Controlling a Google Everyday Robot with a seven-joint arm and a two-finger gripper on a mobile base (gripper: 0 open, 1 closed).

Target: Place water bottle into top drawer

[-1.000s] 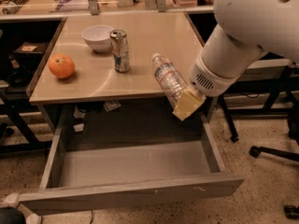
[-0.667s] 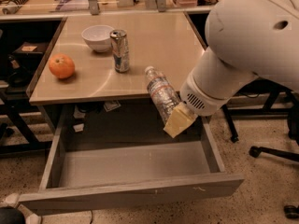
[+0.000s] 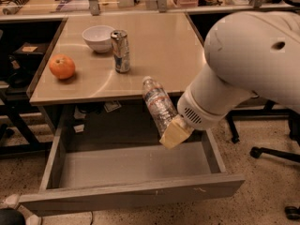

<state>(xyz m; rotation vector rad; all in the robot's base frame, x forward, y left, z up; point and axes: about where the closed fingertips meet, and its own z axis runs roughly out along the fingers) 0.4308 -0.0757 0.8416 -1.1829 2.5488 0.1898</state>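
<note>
The water bottle [image 3: 158,103], clear crinkly plastic with a pale label band, is held tilted in the air, cap up and to the left, over the right back part of the open top drawer [image 3: 131,191]. My gripper [image 3: 173,131] is shut on the bottle's lower end; one tan finger pad [image 3: 174,134] shows under it. The big white arm comes in from the upper right. The drawer is pulled fully out below the table's front edge, and its grey floor shows nothing inside.
On the tan table [image 3: 159,46] stand a white bowl [image 3: 98,37], a silver-and-blue can [image 3: 121,51] and an orange [image 3: 62,66] at the left. Chair bases [image 3: 269,151] stand on the floor to the right. Cluttered benches run along the back.
My arm has moved the bottle left and down, from beside the table's front right edge to over the drawer's right part. The table objects have not moved.
</note>
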